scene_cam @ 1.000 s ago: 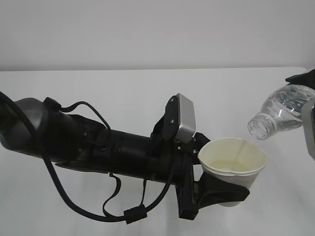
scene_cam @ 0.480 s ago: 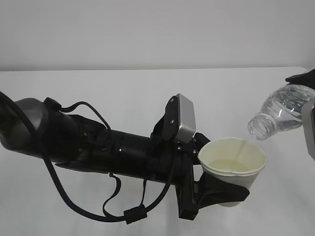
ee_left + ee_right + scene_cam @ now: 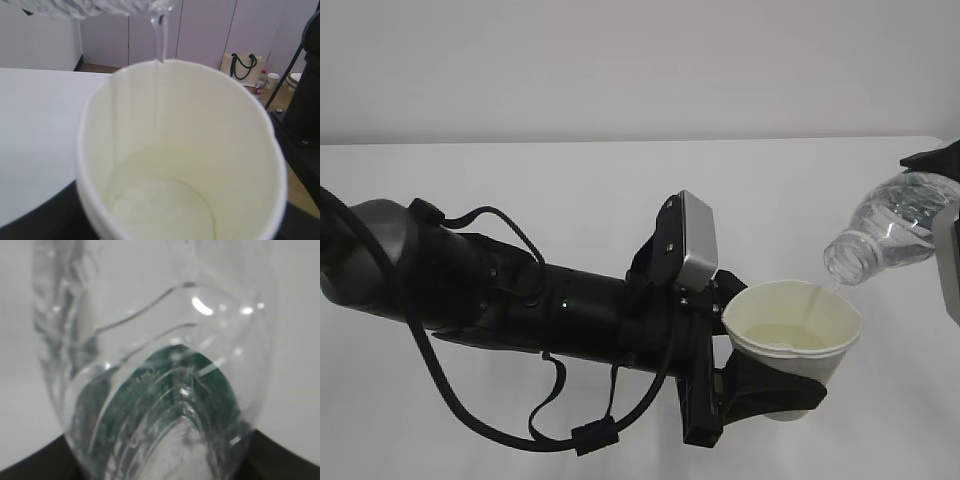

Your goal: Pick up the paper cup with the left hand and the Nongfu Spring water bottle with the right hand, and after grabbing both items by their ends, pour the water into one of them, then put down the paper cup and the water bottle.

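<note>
My left gripper (image 3: pixel 772 352) is shut on the white paper cup (image 3: pixel 792 326), holding it upright above the table with black fingers (image 3: pixel 775 396) round its lower wall. A little water lies in the cup's cream bottom (image 3: pixel 165 210). The clear Nongfu Spring water bottle (image 3: pixel 886 230) is tilted neck-down at the right, its mouth just above the cup's far rim. A thin stream of water (image 3: pixel 159 35) runs from it down the inner wall. My right gripper (image 3: pixel 160 467) is shut on the bottle's base end, and the dark green label (image 3: pixel 165 385) shows through the ribbed plastic (image 3: pixel 150 330).
The white table (image 3: pixel 520 180) spreads beneath both arms, and the bulky left arm with its looping cables (image 3: pixel 500 300) lies across its left half. Beyond the table, the left wrist view shows a tote bag (image 3: pixel 241 66), a small bottle (image 3: pixel 258 86) and a dark stand (image 3: pixel 306 100).
</note>
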